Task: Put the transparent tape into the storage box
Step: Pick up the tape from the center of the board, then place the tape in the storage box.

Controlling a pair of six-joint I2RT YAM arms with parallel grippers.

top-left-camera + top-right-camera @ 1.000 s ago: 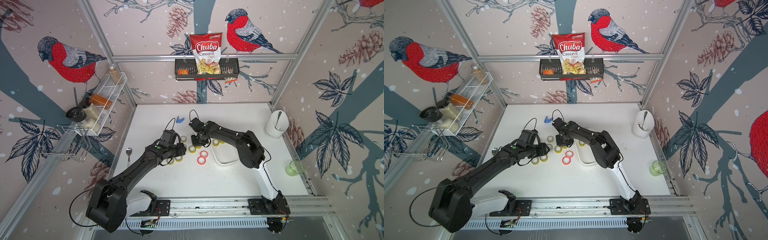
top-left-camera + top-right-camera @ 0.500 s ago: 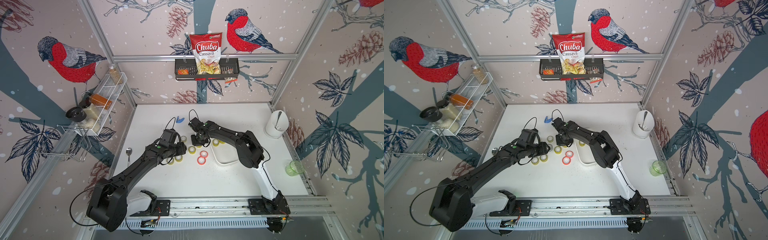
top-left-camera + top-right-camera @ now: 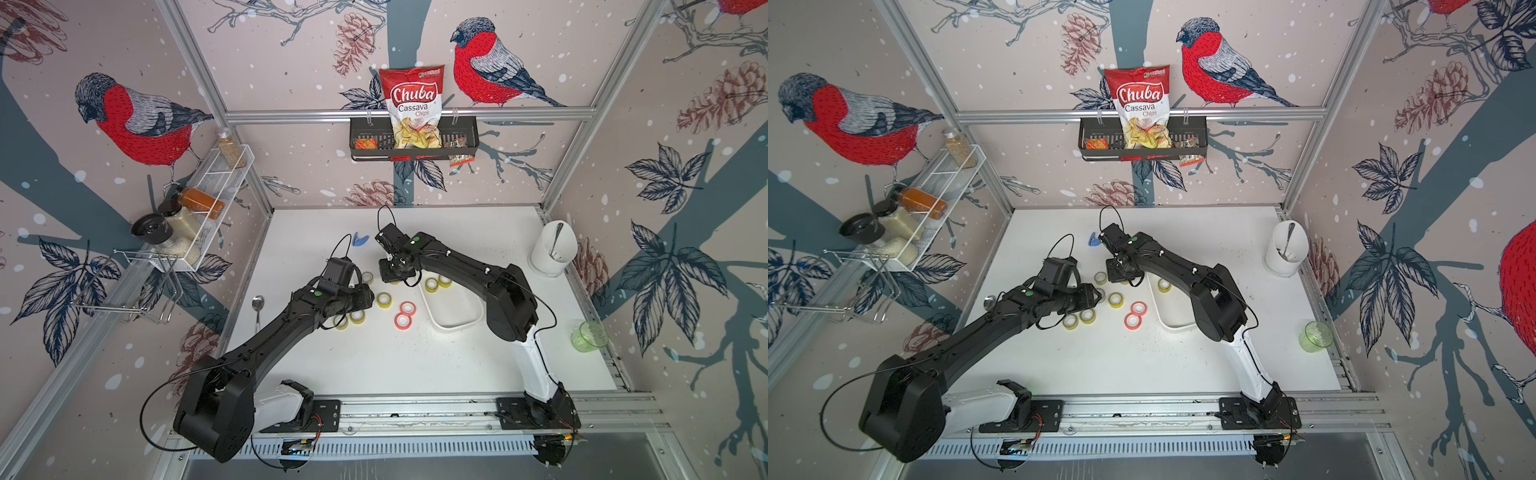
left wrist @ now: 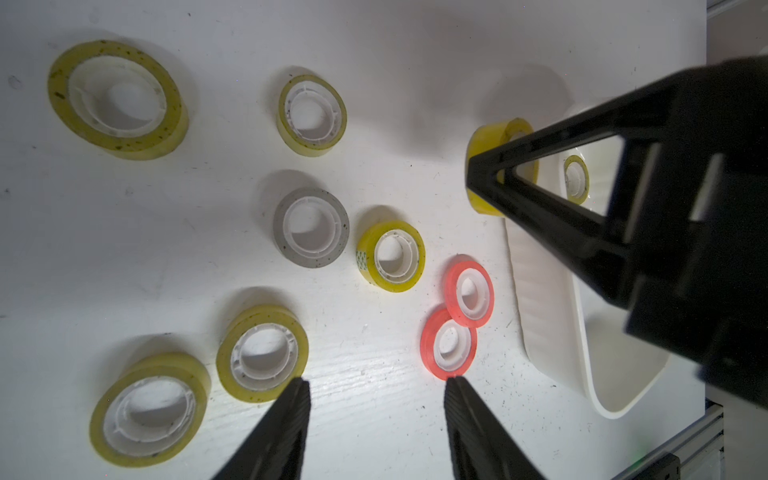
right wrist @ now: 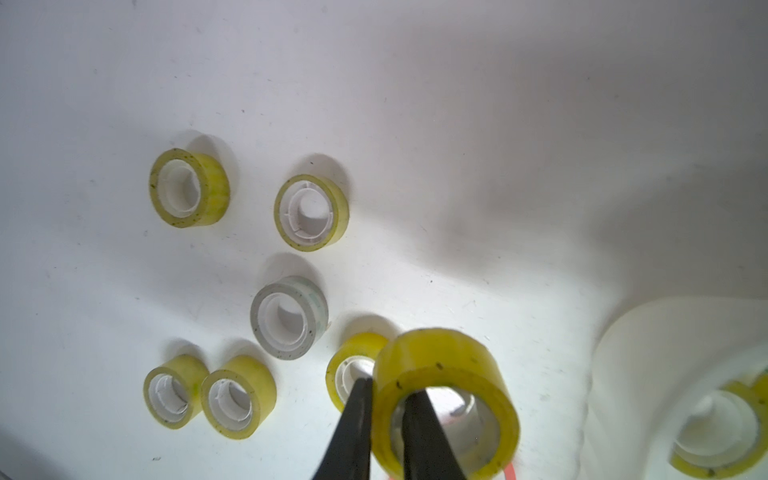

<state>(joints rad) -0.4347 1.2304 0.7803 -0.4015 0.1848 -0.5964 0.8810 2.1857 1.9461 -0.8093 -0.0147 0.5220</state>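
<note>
Transparent tape (image 5: 436, 353) tilted in right pincer (image 5: 388, 388)

Colours on my screens right now
The tape roll (image 5: 446, 365) in my black right gripper (image 5: 388, 388) is see-through yellow with tiny dark specks. I see one grey roll (image 4: 311, 232) and two pink-red rolls (image 4: 468, 289), all with white middles. The storage box (image 3: 455, 309) and the table (image 3: 415, 365) are white. The walls (image 3: 291, 62) are pale pink, with red and grey birds, brown pine cones and dark blue leaves.
</note>
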